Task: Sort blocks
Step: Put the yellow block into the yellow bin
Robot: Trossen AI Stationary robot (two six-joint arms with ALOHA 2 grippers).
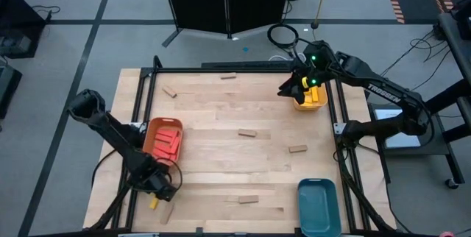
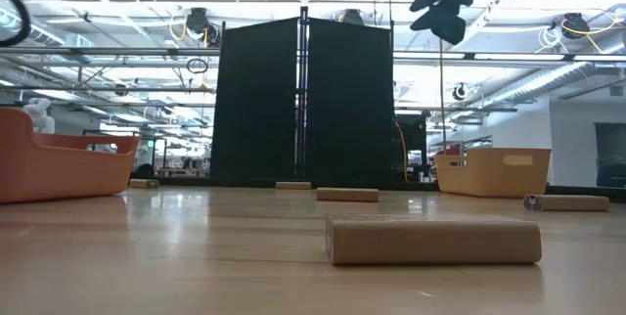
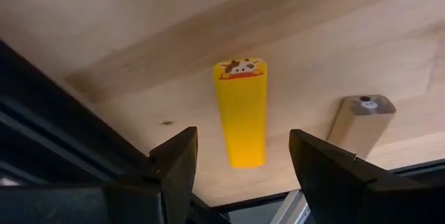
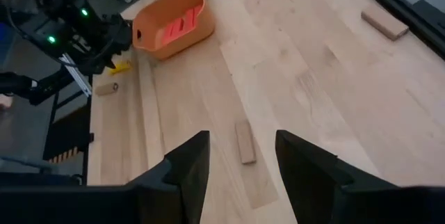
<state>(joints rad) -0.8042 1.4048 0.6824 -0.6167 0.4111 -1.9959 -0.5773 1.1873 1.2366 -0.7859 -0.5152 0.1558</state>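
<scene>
While both arms hang over a pale wooden table [image 1: 221, 130], small flat blocks lie scattered across it. Near the front left corner, the left gripper [image 3: 243, 165] hovers low with its two dark fingers [image 3: 177, 165] spread apart and empty. A yellow block [image 3: 242, 109] with a small cow picture on one end lies on the wood between those fingers, not gripped. A plain tan block [image 3: 358, 116] lies just beside it, close to the table's front edge.

An orange tray [image 1: 163, 138] sits just behind the left gripper, holding several red blocks [image 1: 169, 140]. At the far right corner, the right gripper [image 4: 240, 161] is raised above a yellow tray [image 1: 312, 98] that holds yellow blocks [image 1: 315, 96]. Its fingers are parted and hold nothing. A teal tray [image 1: 318, 204] rests at the front right edge.

Loose tan blocks lie apart on the open table: one near the middle [image 1: 246, 133], one toward the right [image 1: 297, 149], one at the front [image 1: 248, 199], and two along the far side [image 1: 171, 91].
</scene>
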